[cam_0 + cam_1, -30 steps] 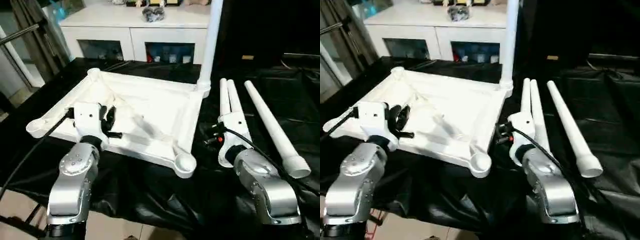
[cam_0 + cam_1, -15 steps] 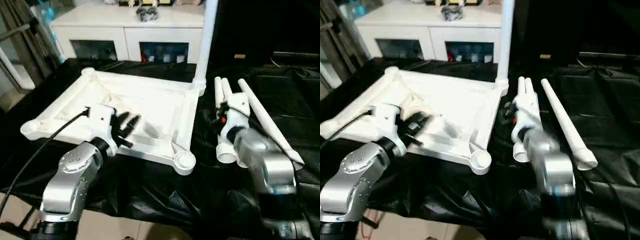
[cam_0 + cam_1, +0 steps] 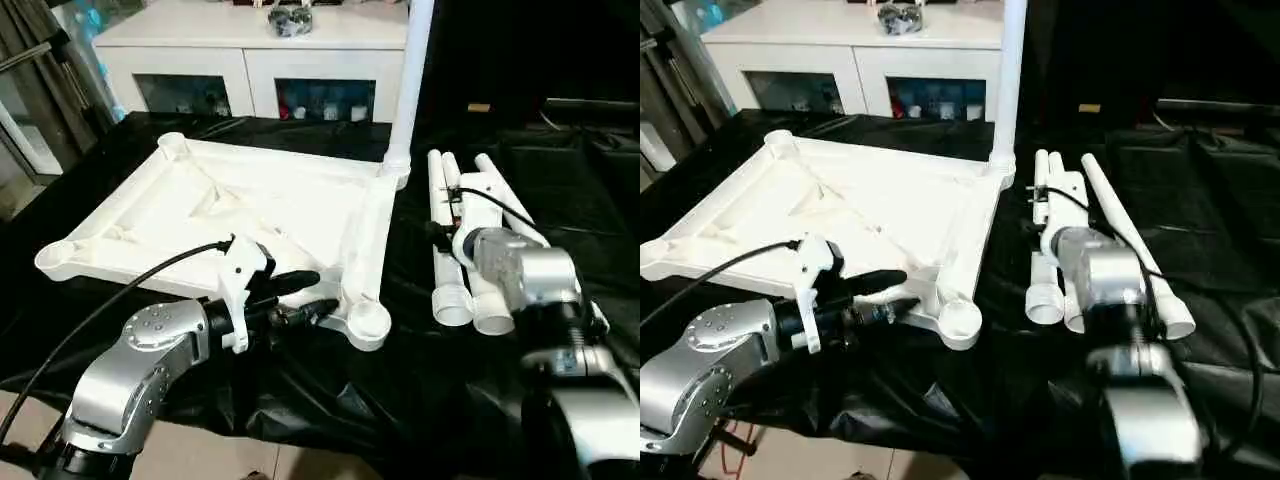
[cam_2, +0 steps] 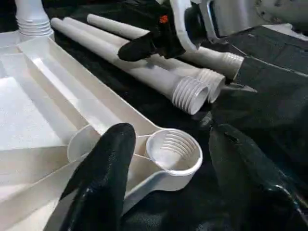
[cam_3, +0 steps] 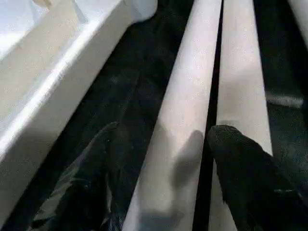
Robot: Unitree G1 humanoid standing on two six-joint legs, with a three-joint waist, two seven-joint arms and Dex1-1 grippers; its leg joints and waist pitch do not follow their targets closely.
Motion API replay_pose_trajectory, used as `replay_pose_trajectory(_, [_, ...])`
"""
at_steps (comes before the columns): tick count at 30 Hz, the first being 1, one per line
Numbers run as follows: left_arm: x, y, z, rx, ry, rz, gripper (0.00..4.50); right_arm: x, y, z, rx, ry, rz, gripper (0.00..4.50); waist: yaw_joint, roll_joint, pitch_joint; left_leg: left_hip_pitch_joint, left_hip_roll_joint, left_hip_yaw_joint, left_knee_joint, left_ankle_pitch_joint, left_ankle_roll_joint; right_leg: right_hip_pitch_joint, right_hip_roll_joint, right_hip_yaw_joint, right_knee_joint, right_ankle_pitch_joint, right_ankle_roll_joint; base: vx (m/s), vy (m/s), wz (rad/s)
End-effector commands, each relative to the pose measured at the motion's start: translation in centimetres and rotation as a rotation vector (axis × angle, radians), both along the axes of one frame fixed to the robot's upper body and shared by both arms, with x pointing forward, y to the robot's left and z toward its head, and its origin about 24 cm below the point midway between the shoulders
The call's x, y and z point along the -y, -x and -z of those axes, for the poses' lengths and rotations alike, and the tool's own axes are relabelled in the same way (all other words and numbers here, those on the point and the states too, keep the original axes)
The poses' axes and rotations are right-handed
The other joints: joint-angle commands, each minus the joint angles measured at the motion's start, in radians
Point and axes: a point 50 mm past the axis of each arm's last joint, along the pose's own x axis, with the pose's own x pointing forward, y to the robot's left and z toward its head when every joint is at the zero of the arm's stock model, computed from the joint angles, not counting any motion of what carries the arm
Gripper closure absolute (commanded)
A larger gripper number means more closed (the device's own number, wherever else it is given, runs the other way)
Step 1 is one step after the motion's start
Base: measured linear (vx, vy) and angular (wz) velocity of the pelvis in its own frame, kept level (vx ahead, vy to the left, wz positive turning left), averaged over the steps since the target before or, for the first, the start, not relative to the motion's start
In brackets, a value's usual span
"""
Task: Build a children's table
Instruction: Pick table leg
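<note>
A black sheet (image 3: 300, 390) covers the counter, creased and hanging over the near edge. Behind it, at 12 o'clock, stands a white cabinet (image 3: 250, 60) with glass doors; small coloured items sit inside its compartments, too small to identify, and a dark object rests on its top.

The tabletop (image 3: 230, 215) lies upside down on the sheet toward 10 o'clock, ribbed underside up, with a round socket at each corner. One leg (image 3: 412, 70) stands upright in the far corner socket at 12 o'clock. The near socket (image 4: 174, 153), threaded inside, is empty. Three loose legs (image 3: 450, 240) lie side by side on the sheet at 2 o'clock, threaded ends toward the robot.

The left end effector (image 4: 163, 178) is released, its two black fingers (image 4: 103, 178) spread apart and holding nothing, just beside the near empty socket. The right end effector (image 5: 163, 168) is also released, its fingers parted over the innermost of the loose legs, without gripping it.
</note>
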Motion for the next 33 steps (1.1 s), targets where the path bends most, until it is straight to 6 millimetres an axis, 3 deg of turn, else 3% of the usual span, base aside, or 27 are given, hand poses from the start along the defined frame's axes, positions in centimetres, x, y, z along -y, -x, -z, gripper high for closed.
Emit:
replay_pose_trajectory(1, [-0.3, 0.1, -0.3, 0.021, -0.028, 0.000, 1.23, -0.2, -0.2, -0.1, -0.031, 0.019, -0.010, 1.18, 0.005, -0.017, -0.061, 0.011, 0.041, -0.005, -0.058, -0.034, 0.025, 0.048, -0.097, 0.051, -0.071, 0.081, -0.205, 0.000, 0.000, 0.00])
replay_pose_trajectory(3, [-0.6, 0.0, -0.2, 0.034, -0.047, -0.012, 1.30, -0.4, -0.3, 0.1, -0.064, 0.020, -0.025, 1.06, 0.005, -0.021, -0.061, 0.010, 0.041, -0.003, -0.057, -0.022, 0.028, 0.049, -0.096, 0.052, -0.069, 0.098, -0.209, 0.000, 0.000, 0.00])
replay_pose_trajectory(4, [-0.7, -0.1, -0.2, 0.037, -0.051, -0.022, 1.03, -0.6, -0.3, 0.1, -0.074, -0.011, -0.037, 1.04, 0.004, -0.021, -0.060, 0.010, 0.041, -0.003, -0.057, -0.023, 0.029, 0.049, -0.096, 0.052, -0.068, 0.101, -0.210, 0.000, 0.000, 0.00])
replay_pose_trajectory(9, [-0.7, -0.2, -0.1, 0.039, -0.057, -0.025, 0.76, -0.6, -0.6, 0.2, -0.099, -0.063, -0.039, 1.04, 0.008, -0.025, -0.061, 0.011, 0.044, -0.002, -0.055, -0.006, 0.033, 0.048, -0.097, 0.052, -0.064, 0.143, -0.227, 0.000, 0.000, 0.00])
replay_pose_trajectory(11, [-0.6, -0.2, -0.1, 0.040, -0.057, -0.023, 0.39, -0.5, -0.7, 0.3, -0.112, -0.084, -0.043, 1.04, 0.010, -0.029, -0.060, 0.011, 0.043, 0.000, -0.055, -0.014, 0.034, 0.049, -0.098, 0.053, -0.064, 0.142, -0.235, 0.000, 0.000, 0.00])
replay_pose_trajectory(14, [-0.6, -0.1, 0.0, 0.042, -0.058, -0.020, 0.40, -0.4, -0.8, 0.4, -0.127, -0.087, -0.045, 1.04, 0.013, -0.030, -0.059, 0.012, 0.045, 0.000, -0.055, -0.011, 0.038, 0.048, -0.098, 0.052, -0.063, 0.136, -0.238, 0.000, 0.000, 0.00])
replay_pose_trajectory(17, [-0.5, -0.1, 0.0, 0.045, -0.060, -0.015, 0.03, -0.3, -0.8, 0.6, -0.153, -0.097, -0.046, 1.04, 0.017, -0.032, -0.060, 0.013, 0.045, 0.002, -0.054, -0.018, 0.036, 0.047, -0.098, 0.052, -0.063, 0.128, -0.239, 0.000, 0.000, 0.00])
replay_pose_trajectory(18, [-0.5, -0.1, 0.0, 0.046, -0.061, -0.014, 0.01, -0.3, -0.7, 0.7, -0.160, -0.102, -0.047, 1.34, 0.020, -0.031, -0.058, 0.013, 0.045, 0.003, -0.055, -0.023, 0.036, 0.046, -0.098, 0.053, -0.064, 0.121, -0.239, 0.000, 0.000, 0.00])
replay_pose_trajectory(22, [-0.5, 0.0, 0.1, 0.051, -0.072, -0.010, 0.01, -0.1, -0.5, 1.4, -0.197, -0.110, -0.056, 1.47, 0.023, -0.034, -0.059, 0.012, 0.047, 0.003, -0.055, -0.022, 0.034, 0.046, -0.100, 0.051, -0.062, 0.118, -0.239, 0.000, 0.000, 0.00])
replay_pose_trajectory(25, [-0.5, 0.0, 0.2, 0.054, -0.075, -0.014, 0.01, 0.1, -0.5, 1.6, -0.209, -0.099, -0.058, 1.84, 0.023, -0.040, -0.058, 0.013, 0.048, 0.005, -0.056, -0.026, 0.031, 0.044, -0.099, 0.050, -0.063, 0.109, -0.240, 0.000, 0.000, 0.00])
replay_pose_trajectory(33, [-0.5, 0.2, 0.1, 0.058, -0.076, 0.001, 0.01, 0.1, -0.3, 1.9, -0.254, -0.111, -0.063, 2.39, 0.024, -0.042, -0.058, 0.013, 0.048, 0.006, -0.056, -0.026, 0.027, 0.044, -0.098, 0.050, -0.061, 0.119, -0.241, 0.000, 0.000, 0.00])
